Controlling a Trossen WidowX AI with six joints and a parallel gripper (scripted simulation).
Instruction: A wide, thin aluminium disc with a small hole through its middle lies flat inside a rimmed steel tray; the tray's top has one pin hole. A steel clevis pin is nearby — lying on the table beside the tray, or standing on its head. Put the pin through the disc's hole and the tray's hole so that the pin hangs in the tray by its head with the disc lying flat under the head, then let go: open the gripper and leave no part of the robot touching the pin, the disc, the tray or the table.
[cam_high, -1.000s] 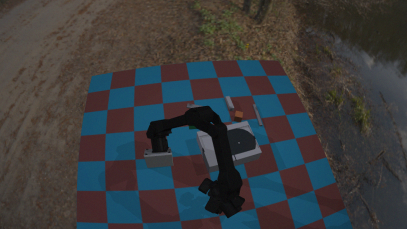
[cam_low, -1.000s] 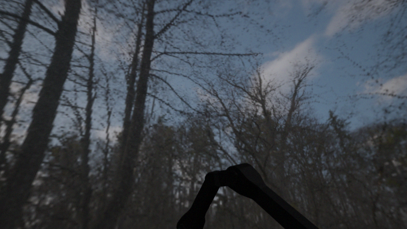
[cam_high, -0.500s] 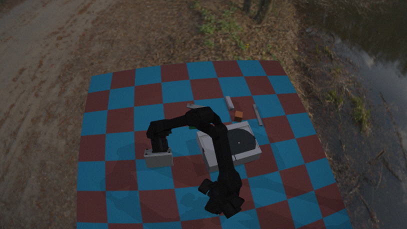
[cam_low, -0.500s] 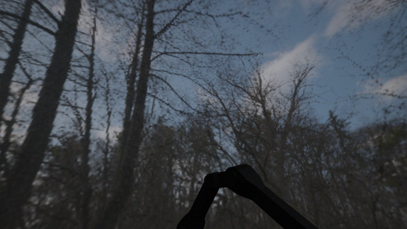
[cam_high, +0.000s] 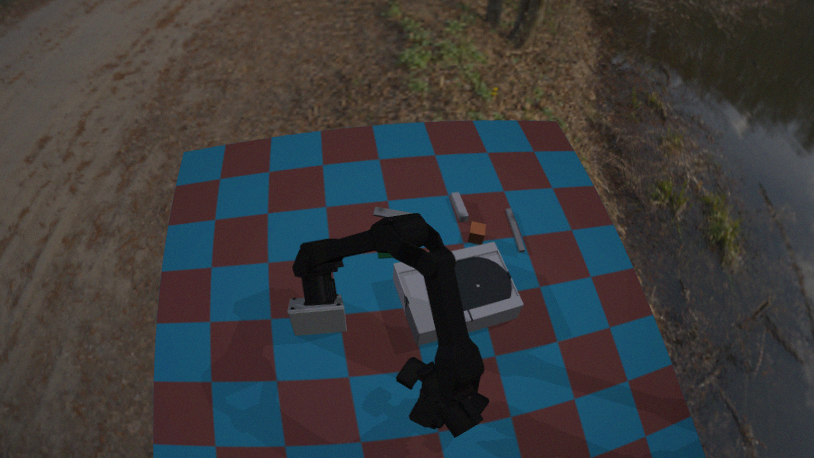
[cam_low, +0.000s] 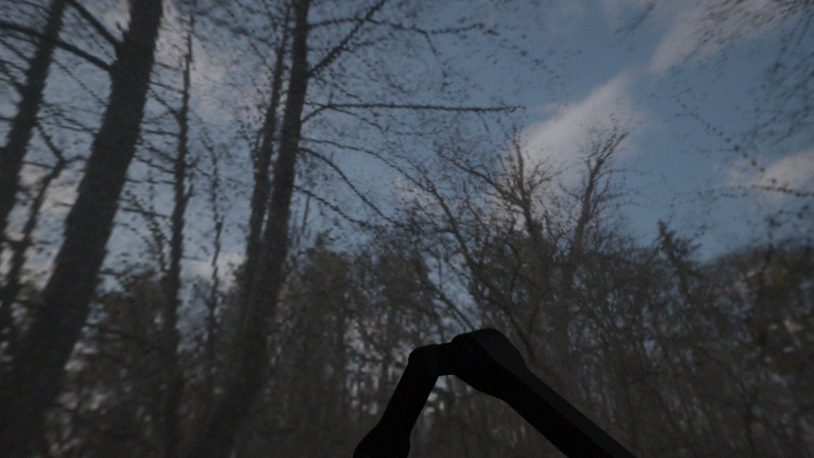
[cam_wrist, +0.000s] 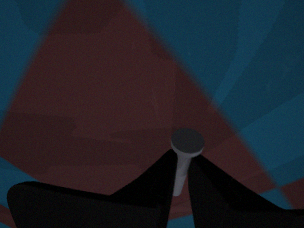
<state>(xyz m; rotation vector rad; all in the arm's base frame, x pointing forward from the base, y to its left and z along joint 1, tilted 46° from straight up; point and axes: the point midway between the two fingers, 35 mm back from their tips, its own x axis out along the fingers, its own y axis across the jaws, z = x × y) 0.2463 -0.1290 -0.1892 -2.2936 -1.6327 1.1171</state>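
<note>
Base (cam_high: 317, 320): is standing toward the left edge of the tabletop (cam_high: 187, 287) (cam_wrist: 95, 80).
Tray (cam_high: 418, 307): is resting between the middle and the right edge, its rim facing up.
Gripper (cam_high: 449, 412) (cam_wrist: 182, 157): is reaching down near the bottom edge, its fingers narrow and pinching the shank just under the head.
Pin (cam_wrist: 187, 141): is showing only in the wrist view, head toward the camera; whether its tip is touching the tabletop, I cannot tell.
Disc (cam_high: 483, 281): is lying inside the tray on the side toward the right edge, no pin in its hole.
Slip risk: a grip this close to the head is probably leaving the shank free to swing, tilting the pin during a lift.
Miss risk: the disc's hole is perhaps sitting off the tray's hole, so a lowered tip would be catching or dragging the disc.
</note>
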